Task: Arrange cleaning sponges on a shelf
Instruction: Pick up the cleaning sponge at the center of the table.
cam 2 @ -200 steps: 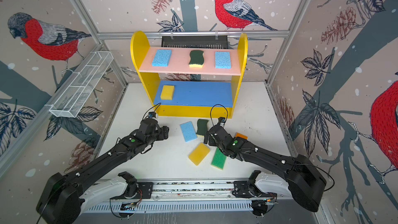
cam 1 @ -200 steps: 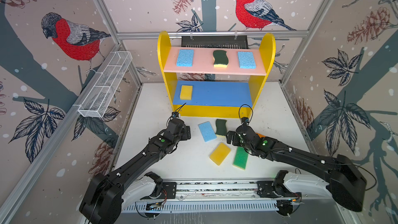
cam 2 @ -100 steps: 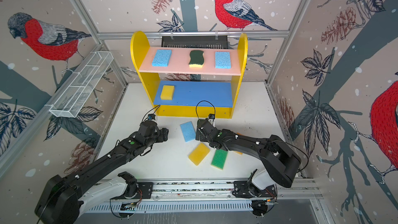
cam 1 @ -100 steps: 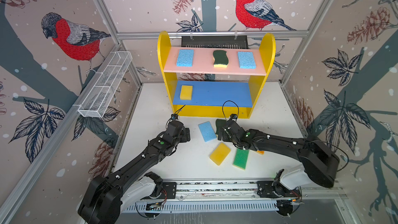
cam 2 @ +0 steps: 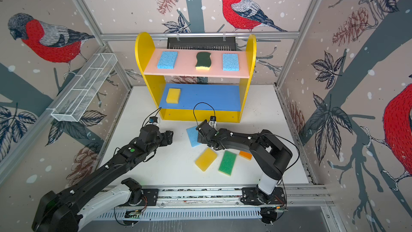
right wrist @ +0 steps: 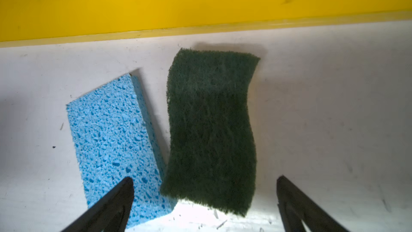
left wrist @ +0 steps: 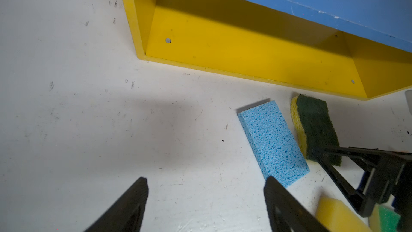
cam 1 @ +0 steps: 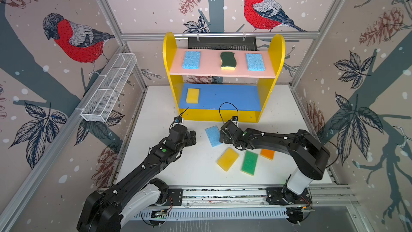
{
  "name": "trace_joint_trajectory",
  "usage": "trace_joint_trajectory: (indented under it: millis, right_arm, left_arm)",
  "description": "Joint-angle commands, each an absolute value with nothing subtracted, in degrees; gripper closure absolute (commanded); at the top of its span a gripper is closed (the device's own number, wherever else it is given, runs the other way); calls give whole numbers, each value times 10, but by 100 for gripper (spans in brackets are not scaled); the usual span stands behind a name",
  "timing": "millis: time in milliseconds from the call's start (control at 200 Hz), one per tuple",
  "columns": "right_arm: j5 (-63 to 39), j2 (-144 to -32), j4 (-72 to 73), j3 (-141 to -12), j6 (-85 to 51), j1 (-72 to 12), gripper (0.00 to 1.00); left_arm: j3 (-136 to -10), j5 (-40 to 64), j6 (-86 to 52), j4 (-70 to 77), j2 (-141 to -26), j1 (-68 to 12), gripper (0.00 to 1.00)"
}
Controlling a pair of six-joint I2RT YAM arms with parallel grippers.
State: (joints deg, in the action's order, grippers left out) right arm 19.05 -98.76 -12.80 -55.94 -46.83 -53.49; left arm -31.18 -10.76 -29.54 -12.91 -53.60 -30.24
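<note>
The shelf (cam 1: 168, 63) holds two light blue sponges (cam 1: 191, 60) (cam 1: 255, 62) and a dark-green wavy one (cam 1: 228, 60) on its pink board, and a yellow sponge (cam 1: 192, 95) on its blue board. On the table lie a light blue sponge (cam 1: 213, 136), a yellow one (cam 1: 227, 159), a green one (cam 1: 249, 162) and an orange one (cam 1: 267, 153). My right gripper (right wrist: 205, 177) hangs open over a second dark-green sponge (right wrist: 211, 130), whose near end lies between its fingers. That sponge is hidden under the gripper in both top views. My left gripper (left wrist: 206, 177) is open above bare table beside the blue sponge (left wrist: 272, 143).
A long white wire basket (cam 1: 109, 88) hangs on the left wall. The shelf's yellow bottom level (left wrist: 245, 47) is just beyond the dark-green and blue sponges. A black vent panel (cam 1: 221, 42) sits behind the shelf. Patterned walls enclose the table on three sides.
My right gripper has swung left and toward the shelf and now covers the dark-green sponge on the table, still open. The left arm has barely moved.
</note>
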Motion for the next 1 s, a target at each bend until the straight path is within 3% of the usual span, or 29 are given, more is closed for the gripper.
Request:
trace_joint_trajectory:
  millis: [0, 996]
  right_arm:
    - [210, -1004, -158, -577, -482, -530, 1]
    - [191, -1044, -162, -576, -459, -511, 13]
  left_arm:
    - [-309, -118, -289, -130, -533, -304, 18]
    - [-308, -130, -294, -133, -535, -304, 17]
